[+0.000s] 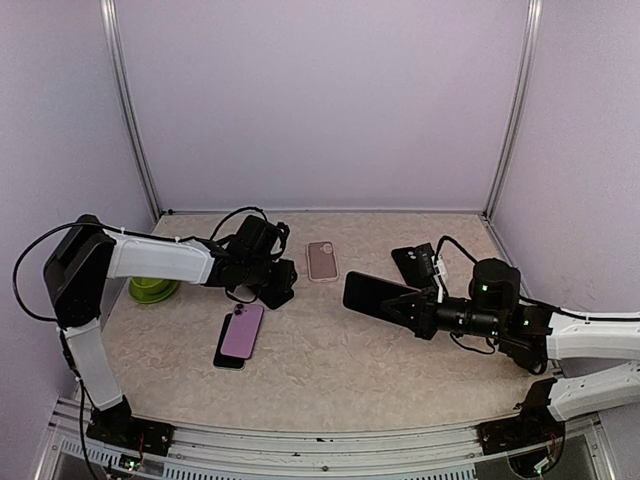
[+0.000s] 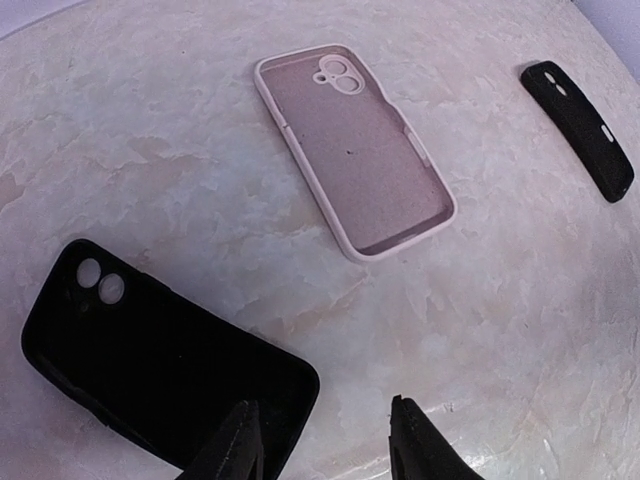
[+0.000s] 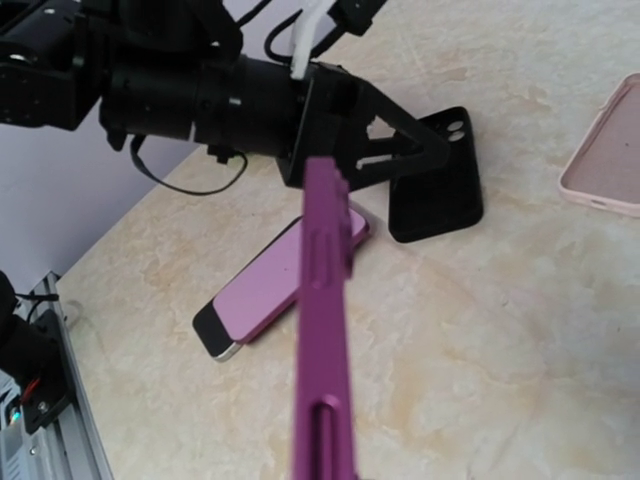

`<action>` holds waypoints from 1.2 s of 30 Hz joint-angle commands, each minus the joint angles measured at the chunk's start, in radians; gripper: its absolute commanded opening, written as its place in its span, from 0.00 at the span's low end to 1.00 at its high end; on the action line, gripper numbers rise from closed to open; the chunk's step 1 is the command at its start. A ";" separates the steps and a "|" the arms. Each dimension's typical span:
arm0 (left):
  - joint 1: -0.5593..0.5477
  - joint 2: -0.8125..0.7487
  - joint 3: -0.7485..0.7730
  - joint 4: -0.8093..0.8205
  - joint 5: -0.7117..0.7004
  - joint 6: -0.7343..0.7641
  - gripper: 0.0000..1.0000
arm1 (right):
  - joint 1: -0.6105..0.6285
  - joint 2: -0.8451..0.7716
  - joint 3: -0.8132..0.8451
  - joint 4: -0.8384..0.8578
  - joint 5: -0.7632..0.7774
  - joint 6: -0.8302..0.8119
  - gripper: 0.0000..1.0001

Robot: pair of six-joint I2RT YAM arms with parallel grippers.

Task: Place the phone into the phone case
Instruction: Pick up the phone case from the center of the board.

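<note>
Purple phone [image 3: 325,330] edge-on between clamped jaws of right gripper [image 1: 408,303]; left gripper [image 2: 320,420], jaws apart, over black case [image 2: 150,350].

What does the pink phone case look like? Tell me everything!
The pink phone case lies flat on the marbled table, open side up and empty. It looks soft and matte, like silicone, with a raised rim and two round camera holes at one end. Nothing else touches it.
</note>
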 commanded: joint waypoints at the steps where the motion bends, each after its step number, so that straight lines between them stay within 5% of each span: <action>1: -0.021 0.024 -0.009 0.038 0.020 0.127 0.43 | 0.003 -0.033 0.006 0.017 0.019 -0.016 0.00; 36: 0.008 0.195 0.039 -0.006 -0.035 0.206 0.21 | 0.003 -0.018 0.009 0.005 0.021 -0.022 0.00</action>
